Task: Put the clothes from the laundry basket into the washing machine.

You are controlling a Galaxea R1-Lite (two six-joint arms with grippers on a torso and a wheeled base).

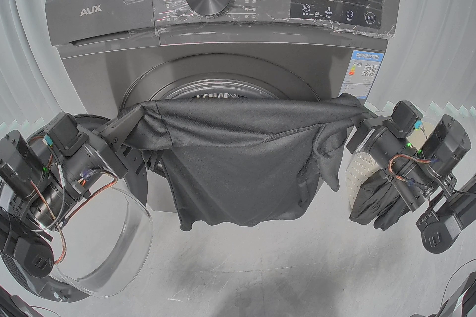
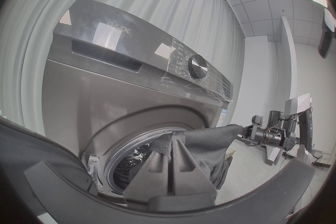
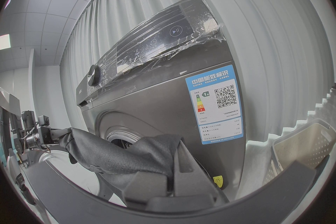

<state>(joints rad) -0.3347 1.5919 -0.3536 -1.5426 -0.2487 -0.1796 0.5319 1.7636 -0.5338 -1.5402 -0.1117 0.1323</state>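
The dark grey T-shirt (image 1: 238, 154) hung spread across the front of the washing machine (image 1: 99, 70), its upper edge pulled taut and its body drooping toward 6 o'clock. It covered the lower part of the drum opening (image 1: 218, 94), which lay at 12 o'clock from the shirt's middle. No part of it was seen inside the drum.

The left gripper (image 1: 116, 132), at 9 o'clock from the shirt, had its jaws closed tight on one corner of the cloth. The right gripper (image 1: 359, 127), at 3 o'clock, was likewise clamped on the opposite corner.

The machine's door (image 1: 114, 234) stood open at 7 o'clock. The laundry basket (image 1: 359, 169) sat at 4 o'clock, beside the machine, with more dark clothes (image 1: 372, 206) hanging over its side.

Assessment: the task was at an early or middle stage. One garment was lifted but not loaded, and others awaited collection. Whether the drum already held anything could not be determined.
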